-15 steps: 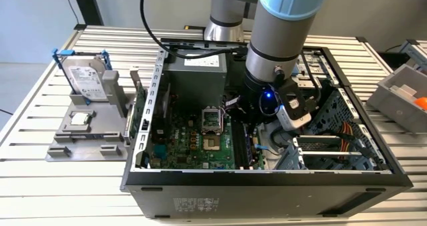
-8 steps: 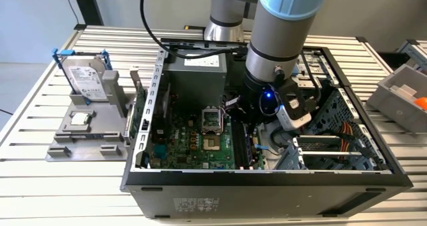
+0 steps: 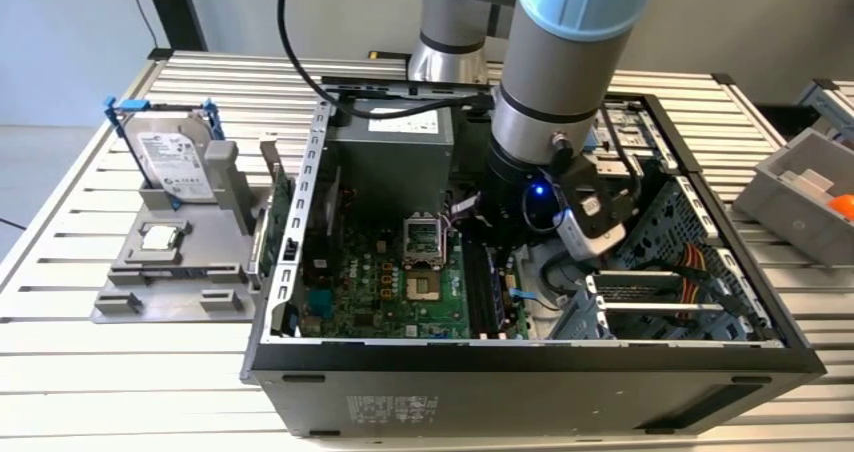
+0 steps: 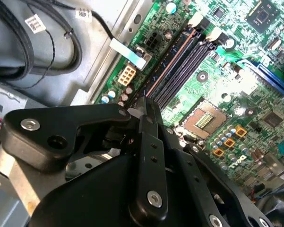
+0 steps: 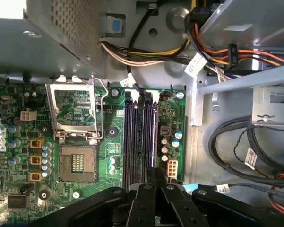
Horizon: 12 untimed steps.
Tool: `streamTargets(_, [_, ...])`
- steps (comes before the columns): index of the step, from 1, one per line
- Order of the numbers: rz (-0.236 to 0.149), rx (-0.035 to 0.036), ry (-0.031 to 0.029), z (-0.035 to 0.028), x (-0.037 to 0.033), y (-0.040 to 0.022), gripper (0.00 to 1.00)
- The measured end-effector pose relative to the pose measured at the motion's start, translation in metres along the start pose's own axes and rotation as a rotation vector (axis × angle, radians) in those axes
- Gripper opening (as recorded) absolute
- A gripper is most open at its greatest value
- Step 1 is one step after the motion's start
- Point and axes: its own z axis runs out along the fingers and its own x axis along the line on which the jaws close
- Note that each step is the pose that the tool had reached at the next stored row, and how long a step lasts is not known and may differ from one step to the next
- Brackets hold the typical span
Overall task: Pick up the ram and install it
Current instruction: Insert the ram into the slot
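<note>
Note the gripper (image 5: 153,174) pinched narrow with nothing visible between its fingers, poised just above the black memory slots (image 5: 141,137) and in line with them, probably to match a slot's run. Look to 9 o'clock of the arm (image 3: 541,142) in the exterior view for what seems to be an expansion card, standing on edge beside the grey stand (image 3: 174,282), just outside the case wall (image 3: 315,172).

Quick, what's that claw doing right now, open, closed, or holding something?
Claw: closed, fingers pressed together over the memory slots of the motherboard in both wrist views. Whether the ram is pinched between them cannot be told.
</note>
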Motion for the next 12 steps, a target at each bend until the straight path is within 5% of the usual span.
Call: streamTargets(12, [-0.104,-0.0377,-0.0002,0.0000,-0.0032,-0.0001,0.00])
